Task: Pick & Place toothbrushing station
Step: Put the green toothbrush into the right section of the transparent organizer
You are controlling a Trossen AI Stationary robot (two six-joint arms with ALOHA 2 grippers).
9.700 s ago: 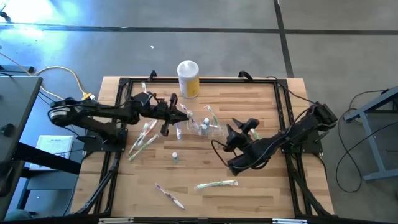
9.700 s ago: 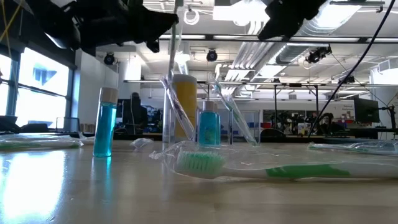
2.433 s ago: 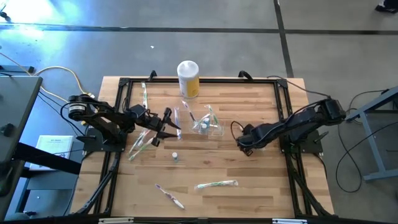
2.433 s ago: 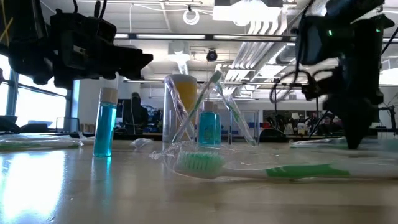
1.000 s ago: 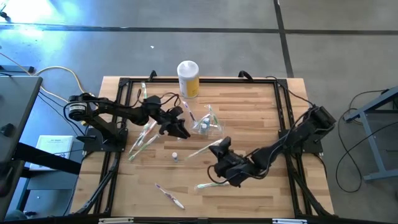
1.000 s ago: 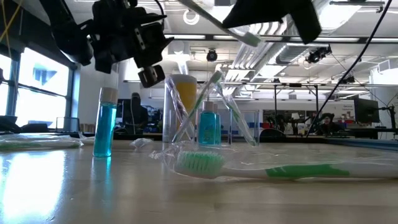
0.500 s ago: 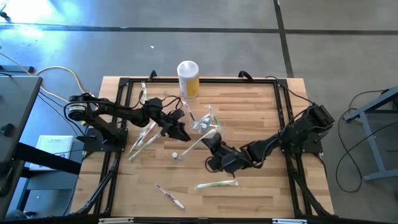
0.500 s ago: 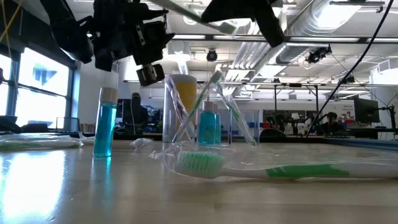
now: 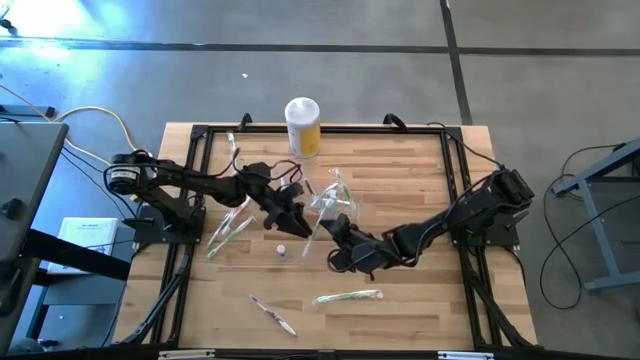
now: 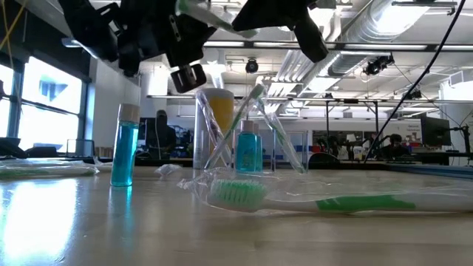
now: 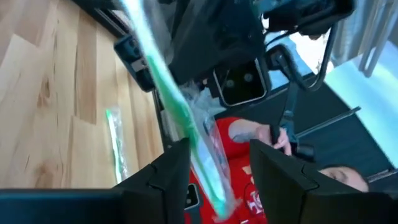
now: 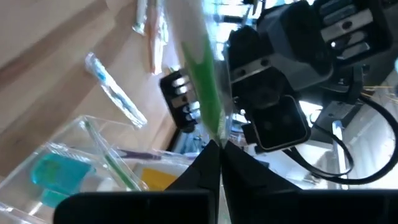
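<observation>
My right gripper (image 9: 330, 233) hangs above the table's middle, shut on a green toothbrush in a clear wrapper (image 12: 205, 81). The brush's free end (image 11: 180, 112) reaches between the fingers of my open left gripper (image 9: 293, 218); I cannot tell whether they touch it. Just beyond both stands the clear holder (image 9: 337, 203) on the table, with a green toothbrush (image 10: 238, 122), another wrapped brush and a small teal-filled tube (image 10: 249, 151) leaning inside it. My right gripper pinches the wrapped green toothbrush near one end (image 12: 211, 127) between its two fingers. The fingers come from the table's right side, and the brush runs on along them toward my left gripper. The brush is lifted clear of the table, high in the low view (image 10: 214, 16).
A yellow white-topped canister (image 9: 303, 125) stands at the far edge. A small teal bottle (image 9: 282, 251) stands near the middle. A green wrapped toothbrush (image 9: 348, 296) and a purple one (image 9: 272, 314) lie near the front, more wrapped brushes (image 9: 232, 222) at the left.
My right gripper has carried the green toothbrush toward the table's left, up to my left gripper. The brush has swung round, and its free end now stands between the left fingers. My left gripper has shifted slightly toward the near edge.
</observation>
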